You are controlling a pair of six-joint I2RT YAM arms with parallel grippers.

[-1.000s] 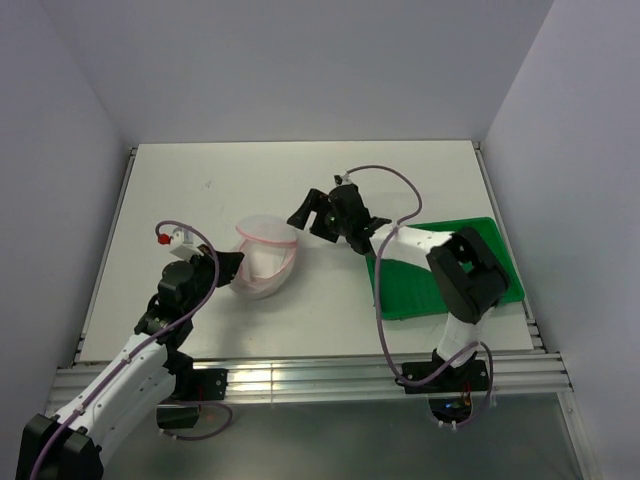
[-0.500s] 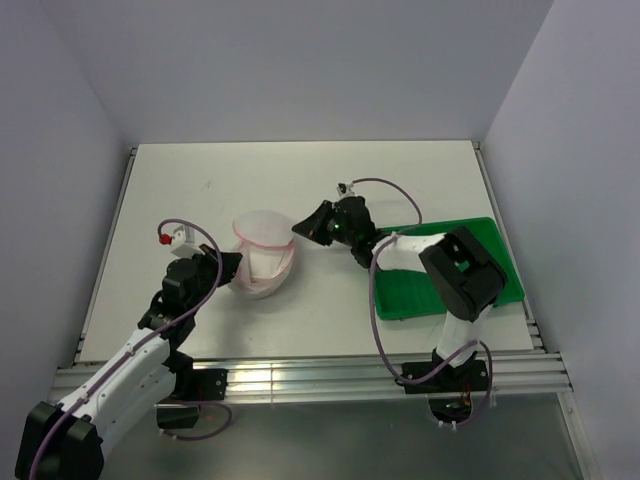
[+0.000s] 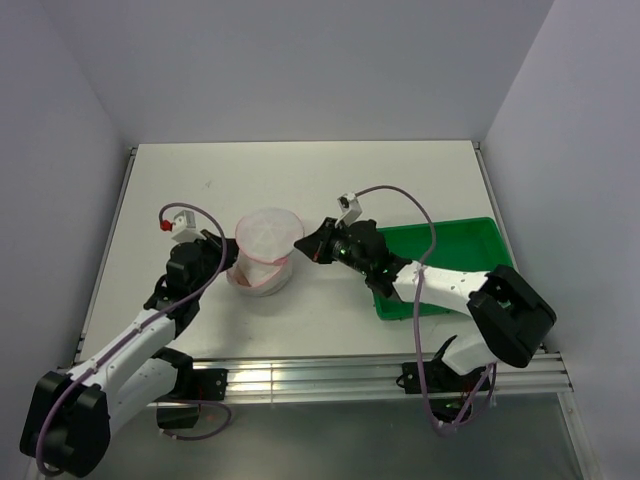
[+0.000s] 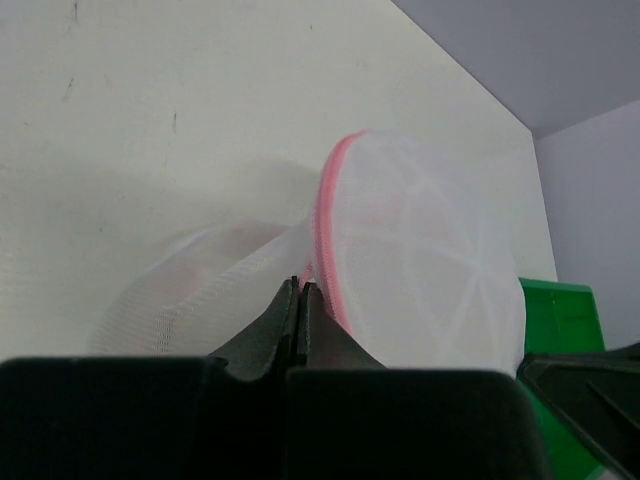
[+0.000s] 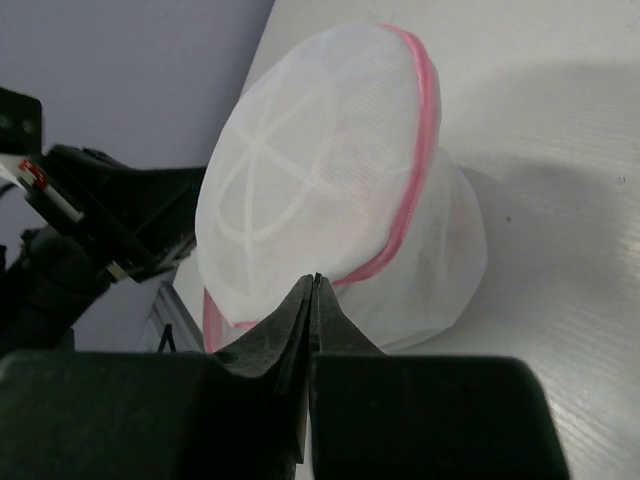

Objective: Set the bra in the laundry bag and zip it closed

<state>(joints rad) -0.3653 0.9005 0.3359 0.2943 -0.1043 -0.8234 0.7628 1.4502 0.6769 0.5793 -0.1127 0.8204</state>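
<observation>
The laundry bag [image 3: 265,245], white mesh with pink trim, sits mid-table with its upper dome tipped over the lower half. The left gripper [image 3: 228,265] is at the bag's left side. In the left wrist view that gripper [image 4: 300,285] is shut on the pink trim of the laundry bag [image 4: 420,270]. The right gripper [image 3: 308,250] is at the bag's right edge. In the right wrist view its tips [image 5: 316,278] are pressed together on the rim of the upper dome of the laundry bag [image 5: 320,170]. The bra shows only as a faint peach tint [image 5: 350,215] through the mesh.
A green plastic tray [image 3: 450,265] lies to the right of the bag, partly under the right arm, and its corner shows in the left wrist view [image 4: 555,310]. The white table ends in walls at the back and sides, and the arm bases stand along the near rail.
The right arm rose a little, and its gripper went from open to shut at the bag's right rim. The bag's upper dome swung over the lower half. The left gripper stayed shut.
</observation>
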